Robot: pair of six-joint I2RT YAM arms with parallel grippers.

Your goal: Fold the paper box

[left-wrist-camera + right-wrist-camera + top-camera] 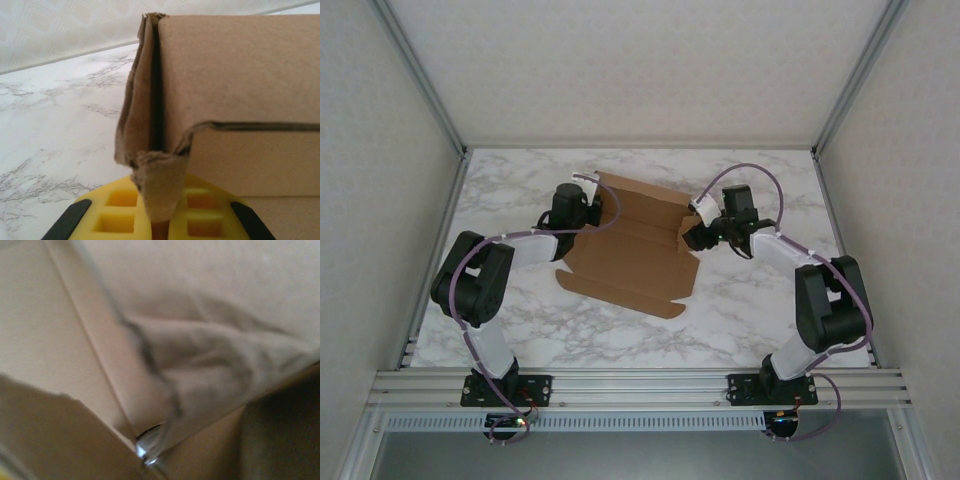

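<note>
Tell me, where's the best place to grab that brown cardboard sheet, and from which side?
A raised edge flap, from the outer side. The paper box mostly lies flat, leaving nothing to pinch in the middle; its upturned flaps are thin and stand free, like the one pinched by the left gripper.

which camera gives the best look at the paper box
Top external: it takes in the paper box as a whole, with its outline, flaps and creases. Left wrist gives a close-up of one crumpled corner; right wrist gives a blurred close-up of creased cardboard.
</note>
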